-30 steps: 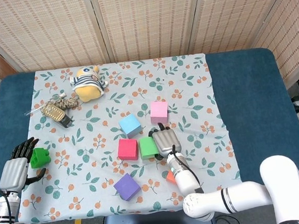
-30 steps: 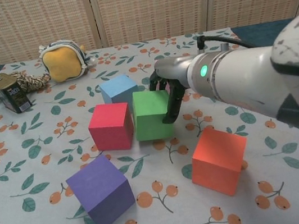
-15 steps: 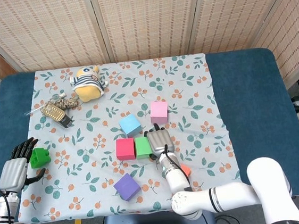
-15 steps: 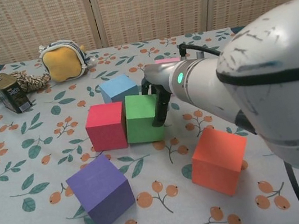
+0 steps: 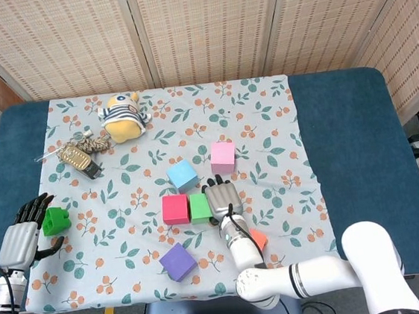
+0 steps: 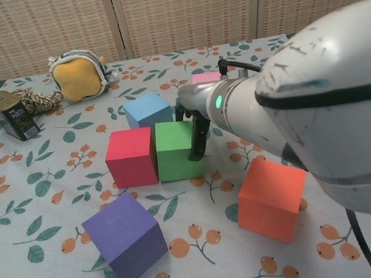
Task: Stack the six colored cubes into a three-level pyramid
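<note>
My right hand (image 6: pixel 196 124) presses its fingers against the green foam cube (image 6: pixel 176 149), nudging it snug beside the red foam cube (image 6: pixel 130 157) on the surface, so the pyramid's bottom row sits tight.

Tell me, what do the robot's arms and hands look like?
The arms are shiny white tubes. The right arm has a glowing green light and a thin black cable. Each hand, left hand and right hand, has a silver-grey back and black fingers.

Two cubes (image 6: pixel 154 154) side by side mid-cloth, right hand (image 5: pixel 223 198) against rt one, others scattered round.
</note>
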### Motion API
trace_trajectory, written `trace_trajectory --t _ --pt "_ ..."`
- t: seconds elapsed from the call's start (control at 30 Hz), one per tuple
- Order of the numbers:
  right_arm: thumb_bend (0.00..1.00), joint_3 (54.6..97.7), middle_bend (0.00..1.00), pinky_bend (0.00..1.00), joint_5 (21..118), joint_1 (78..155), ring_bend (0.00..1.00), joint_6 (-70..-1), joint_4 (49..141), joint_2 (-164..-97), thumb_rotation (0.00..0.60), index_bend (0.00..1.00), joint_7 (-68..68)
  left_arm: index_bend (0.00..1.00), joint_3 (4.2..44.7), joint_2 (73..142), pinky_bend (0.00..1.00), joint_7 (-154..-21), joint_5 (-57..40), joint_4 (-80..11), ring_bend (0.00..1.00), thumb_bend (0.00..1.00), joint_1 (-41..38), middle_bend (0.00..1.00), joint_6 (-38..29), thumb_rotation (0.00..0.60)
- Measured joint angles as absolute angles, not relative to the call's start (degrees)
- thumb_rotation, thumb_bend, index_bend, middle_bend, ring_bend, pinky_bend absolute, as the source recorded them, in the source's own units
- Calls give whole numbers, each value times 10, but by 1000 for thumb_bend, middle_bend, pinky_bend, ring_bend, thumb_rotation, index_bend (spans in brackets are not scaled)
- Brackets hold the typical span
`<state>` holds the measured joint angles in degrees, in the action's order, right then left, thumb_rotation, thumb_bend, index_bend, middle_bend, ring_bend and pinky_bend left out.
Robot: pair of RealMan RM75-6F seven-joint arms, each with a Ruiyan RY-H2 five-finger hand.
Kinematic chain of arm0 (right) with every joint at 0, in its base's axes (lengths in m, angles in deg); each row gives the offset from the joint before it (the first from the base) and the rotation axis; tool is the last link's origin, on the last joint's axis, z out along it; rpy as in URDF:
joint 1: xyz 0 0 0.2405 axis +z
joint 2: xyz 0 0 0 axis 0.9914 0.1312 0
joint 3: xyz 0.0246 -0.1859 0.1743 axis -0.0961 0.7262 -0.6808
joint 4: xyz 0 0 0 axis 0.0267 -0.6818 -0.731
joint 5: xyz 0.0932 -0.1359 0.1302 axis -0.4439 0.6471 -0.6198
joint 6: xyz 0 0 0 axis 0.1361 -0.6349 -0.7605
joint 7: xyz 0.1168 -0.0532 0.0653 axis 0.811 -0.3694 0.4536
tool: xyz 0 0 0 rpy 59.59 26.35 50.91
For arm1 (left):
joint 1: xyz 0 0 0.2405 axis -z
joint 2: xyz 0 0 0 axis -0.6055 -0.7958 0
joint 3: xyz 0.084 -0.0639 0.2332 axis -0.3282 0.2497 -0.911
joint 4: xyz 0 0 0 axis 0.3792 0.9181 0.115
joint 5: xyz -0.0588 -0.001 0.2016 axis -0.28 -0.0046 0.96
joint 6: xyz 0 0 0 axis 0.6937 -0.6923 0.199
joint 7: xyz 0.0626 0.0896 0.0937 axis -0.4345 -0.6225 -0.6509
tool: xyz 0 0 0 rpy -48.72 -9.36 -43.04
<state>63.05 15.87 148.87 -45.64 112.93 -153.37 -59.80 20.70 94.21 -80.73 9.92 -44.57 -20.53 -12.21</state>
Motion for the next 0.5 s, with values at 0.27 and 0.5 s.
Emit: trace_trajectory --t 0.27,0.5 --pt "170 629 36 217 166 1489 0 -449 1117 -1540 600 71 -594 0 208 942 86 -807 99 -445 0 311 -206 0 -121 600" --pt "170 629 13 217 165 1482 0 -437 1138 -1525 600 5 -593 0 209 941 86 -807 99 -445 0 311 -207 0 -122 600"
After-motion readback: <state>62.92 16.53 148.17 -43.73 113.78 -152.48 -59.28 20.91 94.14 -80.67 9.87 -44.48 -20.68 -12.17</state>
